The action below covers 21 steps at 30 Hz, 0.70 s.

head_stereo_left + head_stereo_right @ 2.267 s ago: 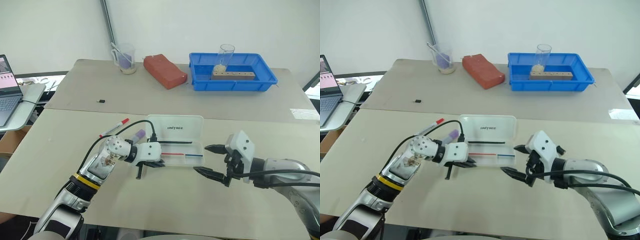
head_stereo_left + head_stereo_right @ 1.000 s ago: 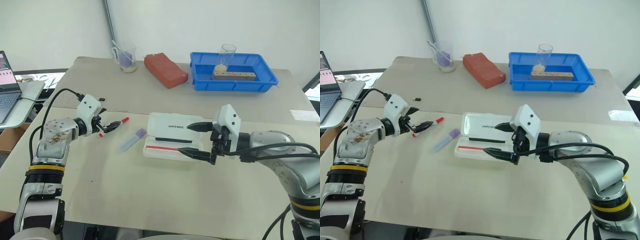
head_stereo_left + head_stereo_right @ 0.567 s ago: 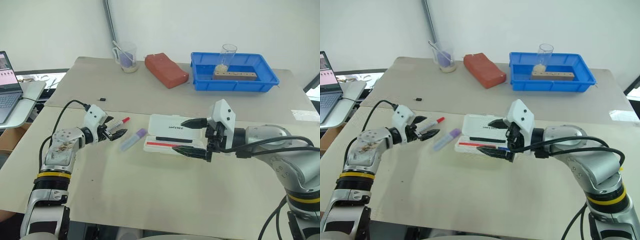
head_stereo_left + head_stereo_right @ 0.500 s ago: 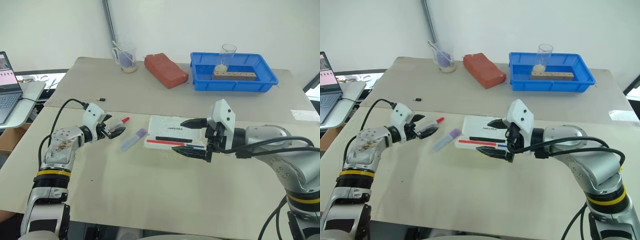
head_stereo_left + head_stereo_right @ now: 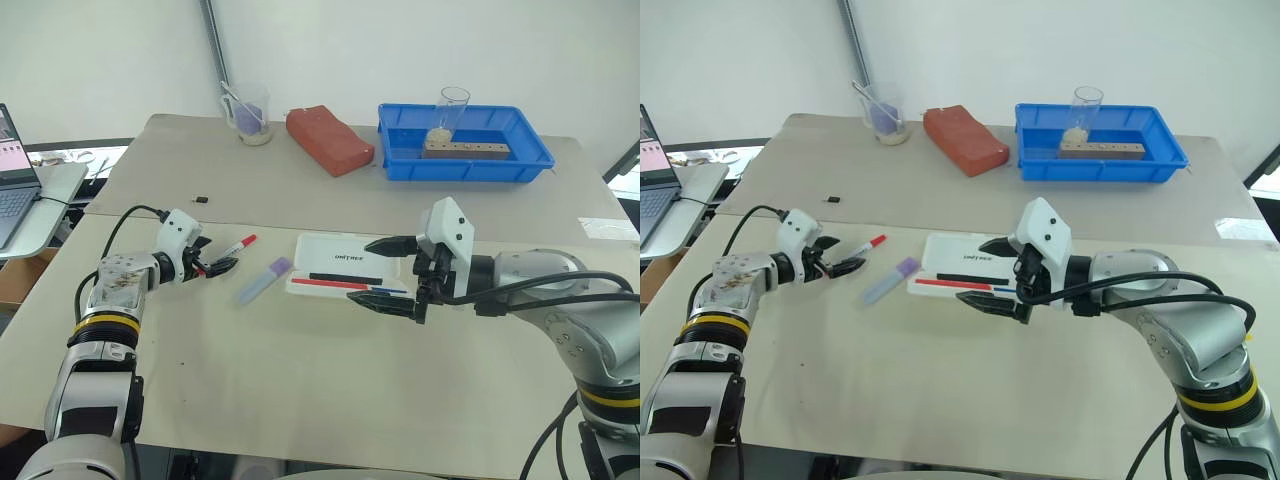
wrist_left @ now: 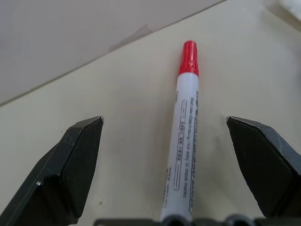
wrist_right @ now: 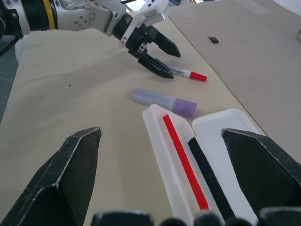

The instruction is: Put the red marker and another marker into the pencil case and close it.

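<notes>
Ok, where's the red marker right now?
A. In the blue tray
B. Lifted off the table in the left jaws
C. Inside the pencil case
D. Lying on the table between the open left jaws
D: the left wrist view shows the red marker flat on the table, with the left gripper jaws spread to either side of it and not touching it.

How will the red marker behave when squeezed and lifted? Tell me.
The red marker is round and slim, lying flat between the open left gripper, so it probably rolls if nudged. Its smooth barrel may slip. It looks stiff and light.
</notes>
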Motion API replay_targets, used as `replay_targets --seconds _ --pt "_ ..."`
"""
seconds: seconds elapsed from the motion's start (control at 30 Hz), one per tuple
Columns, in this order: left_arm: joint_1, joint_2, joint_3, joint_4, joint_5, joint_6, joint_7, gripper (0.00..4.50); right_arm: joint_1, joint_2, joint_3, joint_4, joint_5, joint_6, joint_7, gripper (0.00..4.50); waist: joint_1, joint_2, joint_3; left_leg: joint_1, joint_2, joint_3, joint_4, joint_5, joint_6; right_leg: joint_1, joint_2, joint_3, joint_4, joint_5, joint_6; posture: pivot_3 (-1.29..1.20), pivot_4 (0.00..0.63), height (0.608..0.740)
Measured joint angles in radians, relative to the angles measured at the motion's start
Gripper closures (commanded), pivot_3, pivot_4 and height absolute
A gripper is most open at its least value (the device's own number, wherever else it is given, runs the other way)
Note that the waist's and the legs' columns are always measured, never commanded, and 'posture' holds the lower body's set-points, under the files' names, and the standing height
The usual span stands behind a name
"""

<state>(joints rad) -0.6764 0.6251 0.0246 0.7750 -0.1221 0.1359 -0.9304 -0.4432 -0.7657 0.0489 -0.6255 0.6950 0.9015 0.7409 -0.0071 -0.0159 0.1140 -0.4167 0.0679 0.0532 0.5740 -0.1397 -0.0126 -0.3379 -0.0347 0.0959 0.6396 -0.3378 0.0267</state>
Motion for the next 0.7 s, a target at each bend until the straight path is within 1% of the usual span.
replay_targets --seconds 0.1,0.2,0.27,0.3,0.33,0.37,0.43,0.47,0.5,0.57,0.63,0.7 --pt "-0.011 0.002 0.001 -0.079 -0.016 0.000 -0.038 0.04 0.024 -0.010 -0.018 -0.001 0.000 0.000 0.001 0.00 0.002 0.000 0.000 0.000 0.000 0.000 0.000 0.000 0.000 0.000 0.000 0.000 0.000 0.000 0.000 0.00 0.150 0.740" --pt "-0.012 0.014 -0.004 -0.207 -0.035 0.026 -0.092 0.04 0.043 -0.028 -0.031 -0.003 0.000 0.000 0.004 0.00 -0.002 0.000 0.000 0.000 0.000 0.000 0.000 0.000 0.000 0.000 0.000 0.000 0.000 0.000 0.000 0.00 0.150 0.740" --pt "-0.012 0.019 -0.012 -0.350 -0.063 0.079 -0.140 0.57 0.077 -0.052 -0.063 -0.003 -0.002 0.000 0.008 0.00 -0.001 0.000 0.000 0.000 0.000 0.000 0.000 0.000 0.000 0.001 0.000 0.000 0.000 0.000 0.000 0.00 0.150 0.740" --pt "-0.012 0.019 -0.015 -0.383 -0.073 0.091 -0.148 0.83 0.081 -0.054 -0.067 -0.001 -0.004 0.000 0.009 0.00 -0.002 0.000 0.000 0.000 0.000 0.000 0.000 0.000 0.000 0.001 0.000 0.000 0.000 0.000 0.000 0.00 0.150 0.740" --pt "-0.012 0.008 -0.024 -0.454 -0.090 0.128 -0.162 1.42 0.092 -0.058 -0.073 0.001 -0.005 -0.005 0.011 0.00 -0.004 0.001 0.000 0.000 0.000 0.000 0.000 0.000 0.000 0.001 0.000 0.001 0.000 0.000 0.000 0.00 0.150 0.740" --pt "-0.012 0.000 -0.030 -0.477 -0.099 0.135 -0.167 1.67 0.095 -0.059 -0.073 0.002 -0.006 -0.005 0.012 0.00 -0.004 0.001 0.000 0.001 0.000 0.000 0.000 0.000 0.000 0.002 0.000 0.001 0.000 0.000 0.000 0.00 0.150 0.740" --pt "-0.012 -0.042 -0.056 -0.541 -0.117 0.179 -0.172 2.65 0.101 -0.057 -0.073 0.008 -0.010 -0.007 0.007 0.00 -0.005 0.001 0.000 0.001 0.000 0.000 0.000 0.000 0.000 0.002 0.000 0.001 0.000 0.000 0.000 0.00 0.150 0.740" --pt "-0.012 -0.068 -0.074 -0.565 -0.119 0.198 -0.171 3.03 0.101 -0.053 -0.073 0.008 -0.013 -0.009 0.003 0.00 -0.005 0.001 0.000 0.001 0.000 0.000 0.001 0.000 0.000 0.002 0.000 0.001 0.000 0.000 0.000 0.00 0.150 0.740" --pt "-0.012 -0.093 -0.094 -0.582 -0.120 0.210 -0.170 3.58 0.101 -0.048 -0.073 0.008 -0.015 -0.013 0.001 0.00 -0.004 0.001 0.000 0.001 0.000 -0.001 0.001 0.000 0.000 0.002 0.001 0.001 0.000 0.000 0.001 0.00 0.150 0.740" --pt "-0.012 -0.142 -0.146 -0.607 -0.119 0.218 -0.172 4.49 0.101 -0.042 -0.070 0.009 -0.020 -0.019 -0.001 0.00 -0.005 0.001 0.000 0.000 -0.001 -0.001 0.001 0.000 0.000 0.002 0.001 0.001 0.000 0.000 0.001 0.00 0.150 0.740" --pt "-0.012 -0.170 -0.187 -0.607 -0.113 0.218 -0.172 4.49 0.102 -0.041 -0.070 0.011 -0.024 -0.020 -0.004 0.00 -0.005 0.001 0.000 0.000 -0.001 -0.001 0.001 0.000 0.000 0.002 0.001 0.001 0.000 0.000 0.001 0.00 0.150 0.740" --pt "-0.013 -0.176 -0.211 -0.598 -0.101 0.217 -0.173 4.49 0.105 -0.041 -0.071 0.017 -0.025 -0.020 -0.005 0.00 -0.009 0.001 0.000 0.001 0.000 -0.002 0.001 0.000 0.000 0.002 0.003 0.002 -0.001 0.000 0.001 0.00 0.150 0.740"
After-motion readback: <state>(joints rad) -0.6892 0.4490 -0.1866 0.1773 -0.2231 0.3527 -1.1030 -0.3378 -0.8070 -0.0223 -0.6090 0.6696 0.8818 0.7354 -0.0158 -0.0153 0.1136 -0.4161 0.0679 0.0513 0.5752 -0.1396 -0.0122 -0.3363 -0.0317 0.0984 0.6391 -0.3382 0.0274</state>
